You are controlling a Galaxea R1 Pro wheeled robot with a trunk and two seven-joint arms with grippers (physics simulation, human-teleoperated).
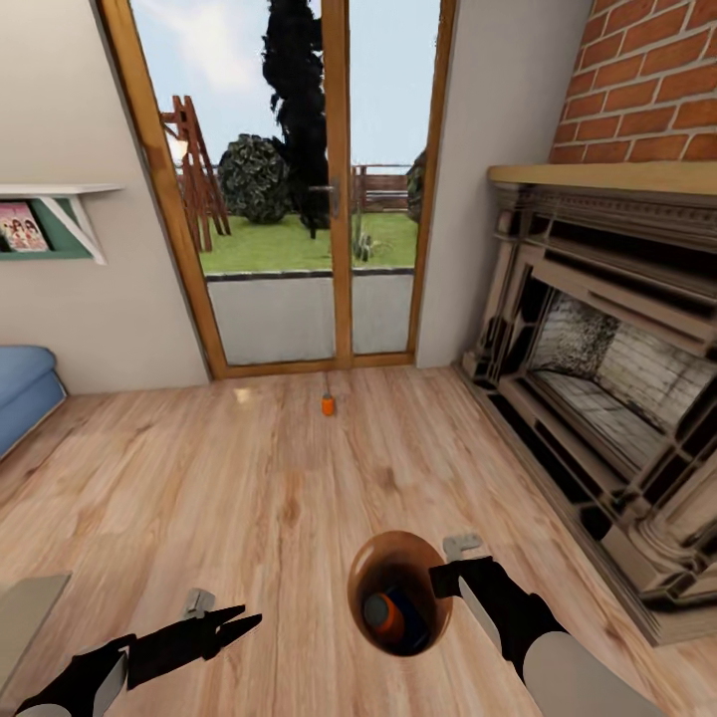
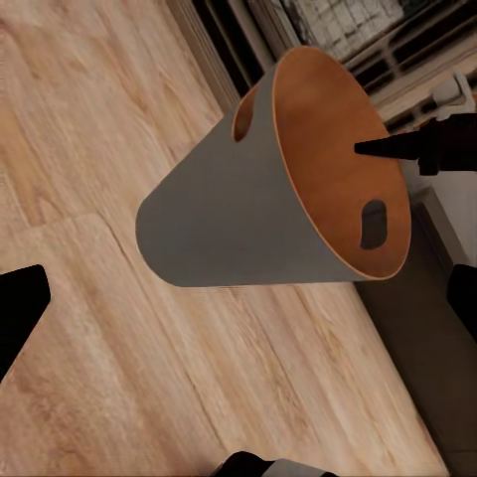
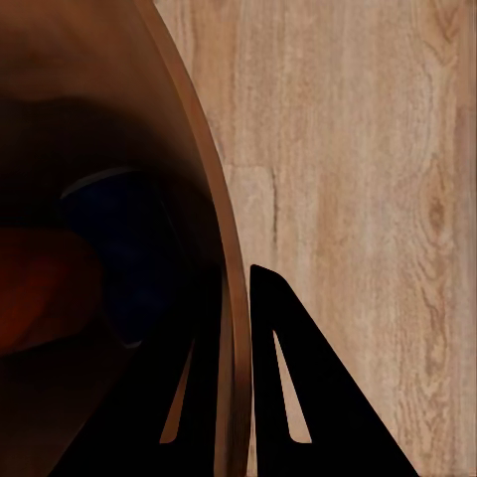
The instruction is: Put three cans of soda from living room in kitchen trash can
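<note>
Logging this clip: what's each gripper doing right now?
Left gripper: open, holding nothing.
Right gripper: shut on the trash can rim.

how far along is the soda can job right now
Done: two cans, an orange one and a dark blue one, lie inside the trash can. In hand: the right gripper is clamped on the trash can's rim, holding it above the living room floor; the left gripper is open and empty. Left: the third can stands by the glass door, and the trash can isn't in the kitchen yet.
</note>
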